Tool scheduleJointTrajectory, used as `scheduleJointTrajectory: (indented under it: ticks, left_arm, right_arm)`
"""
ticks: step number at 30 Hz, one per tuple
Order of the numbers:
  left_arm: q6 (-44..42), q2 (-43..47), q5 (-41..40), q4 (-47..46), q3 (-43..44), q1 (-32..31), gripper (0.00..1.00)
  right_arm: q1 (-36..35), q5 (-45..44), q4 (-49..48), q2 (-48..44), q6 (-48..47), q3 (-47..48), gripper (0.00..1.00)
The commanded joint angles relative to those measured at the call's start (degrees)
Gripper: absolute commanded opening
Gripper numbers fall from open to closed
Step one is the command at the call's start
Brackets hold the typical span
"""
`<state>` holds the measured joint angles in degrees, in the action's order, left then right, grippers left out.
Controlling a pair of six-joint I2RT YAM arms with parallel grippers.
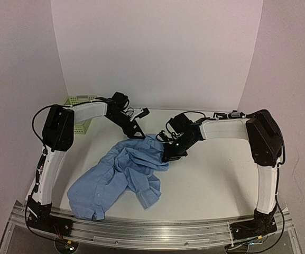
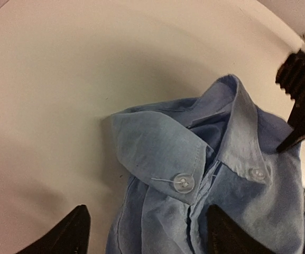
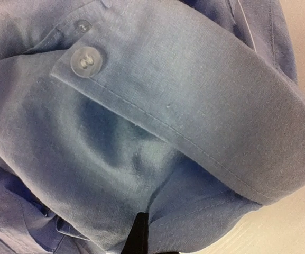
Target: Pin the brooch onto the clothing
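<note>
On table (image 1: 205, 180), rumpled, seemingly cotton shirt (image 1: 120, 174)

Top view: light is even and diffuse, falling from above. The white walls (image 1: 157, 53) carry a faint pink cast, and soft shadows lie on the table (image 1: 210, 185) along the edges of the shirt (image 1: 115, 180).

Left wrist view: warm beige cast, darkening toward the corners. The left fingers (image 2: 70, 235) read as black, soft-edged silhouettes; the collar (image 2: 163, 153) is sharper.

Right wrist view: very close and slightly soft throughout. A deep shadow sits under the collar flap, the button (image 3: 86, 59) is hazy, and the lower right corner is nearly washed out.
</note>
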<state>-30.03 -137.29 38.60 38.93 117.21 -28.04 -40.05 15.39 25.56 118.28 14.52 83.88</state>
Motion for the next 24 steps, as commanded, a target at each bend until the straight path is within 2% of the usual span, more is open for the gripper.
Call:
scheduleJointTrajectory:
  ticks: [1, 2, 5, 9, 12, 14, 17, 19, 22, 24]
  left_arm:
    - [-3.0, -2.9, -2.7, 2.9, 3.1, 0.4, 0.56]
    - [-3.2, -3.0, -2.8, 2.9, 3.1, 0.4, 0.42]
    - [-3.8, -1.9, -1.1, 3.0, 3.0, 0.4, 0.21]
    - [-6.4, -0.4, -0.3, 4.7, 2.3, 0.2, 0.11]
    - [-7.2, -0.1, -0.7, 5.8, 2.0, -0.2, 0.00]
    - [-4.9, 0.7, -1.2, 5.0, 2.6, -0.2, 0.00]
    - [1.0, 5.4, -5.8, -1.9, 4.7, 0.7, 0.00]
    - [1.6, 8.6, -10.3, -4.6, 9.6, 1.2, 0.00]
    - [0.3, 14.0, -15.9, -7.8, 15.6, 1.4, 0.00]
    - [-1.0, 21.2, -19.2, -14.5, 13.6, 1.4, 0.00]
  right_arm:
    - [0.2, -3.5, 0.9, -1.4, -1.3, 2.1, 0.00]
    - [0.2, -4.2, 0.9, -1.5, -1.2, 2.7, 0.00]
    - [0.5, -6.4, 0.9, -1.8, -1.2, 5.8, 0.00]
    - [1.9, -7.7, 1.0, -1.9, -2.0, 12.2, 0.00]
    - [2.2, -8.7, 1.1, -1.5, -3.1, 15.3, 0.00]
    - [2.5, -9.2, 1.1, -2.1, -3.5, 16.2, 0.00]
    - [4.2, -10.6, 1.1, -4.4, -4.3, 18.7, 0.00]
    - [6.4, -11.9, 1.2, -5.8, -4.6, 22.7, 0.00]
    - [8.9, -14.0, 1.1, -6.8, -7.0, 32.1, 0.00]
    - [9.0, -13.8, 1.2, -6.0, -11.8, 42.0, 0.00]
